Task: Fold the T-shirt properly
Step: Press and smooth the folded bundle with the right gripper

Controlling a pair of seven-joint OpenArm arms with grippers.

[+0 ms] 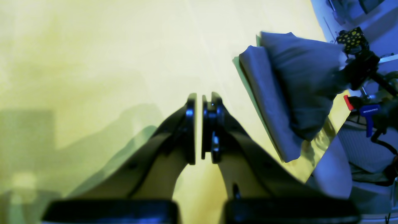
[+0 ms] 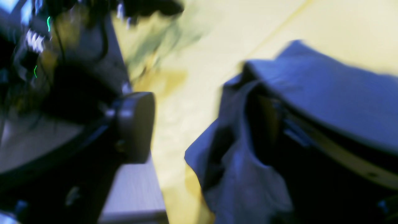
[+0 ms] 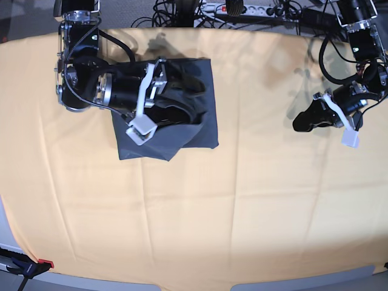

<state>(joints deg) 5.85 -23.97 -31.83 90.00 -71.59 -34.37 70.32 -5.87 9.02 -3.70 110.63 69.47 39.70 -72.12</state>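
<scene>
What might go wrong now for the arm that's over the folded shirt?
1. The right arm's jaws look spread wide with the T-shirt draped against one of them in the blurry wrist view; pulling away could drag a layer and undo the fold.
2. The lower left corner looks lumpy and loose, so the stack may slump open.
3. The left gripper, jaws shut, hangs well off to the side, too far to steady the cloth.

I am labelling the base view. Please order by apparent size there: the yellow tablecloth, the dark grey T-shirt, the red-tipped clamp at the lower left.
1. Yellow fabric tablecloth, by far the largest.
2. Dark slate-grey folded cotton T-shirt, partly hidden by an arm.
3. Red-tipped black clamp, smallest.
</scene>
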